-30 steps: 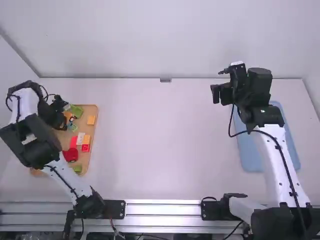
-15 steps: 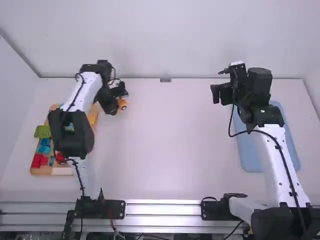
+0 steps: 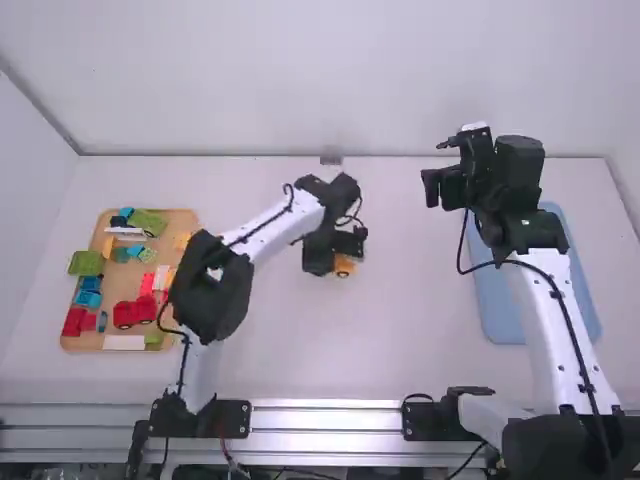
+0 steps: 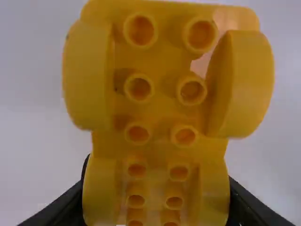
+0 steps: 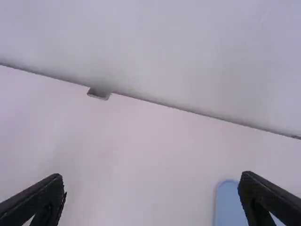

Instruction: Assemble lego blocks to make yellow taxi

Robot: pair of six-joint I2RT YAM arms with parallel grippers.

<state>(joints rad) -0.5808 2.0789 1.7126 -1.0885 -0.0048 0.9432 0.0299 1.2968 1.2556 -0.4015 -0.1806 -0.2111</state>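
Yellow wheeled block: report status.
Left gripper shut on yellow wheeled block, mid-table. Right gripper open, empty. Wooden tray of blocks off left, out of the way.

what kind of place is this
Probably a robot work cell or lab: two arms bolted to a metal rail, facing a white table with toy blocks on a wooden tray.

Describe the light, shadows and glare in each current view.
High view: soft, fairly even light on the table, with bright sheen along the metal rail. Left wrist view: the yellow block has shaded tube hollows and a paler patch near one far corner. Right wrist view: dim shading where the wall meets the table, no harsh glare.
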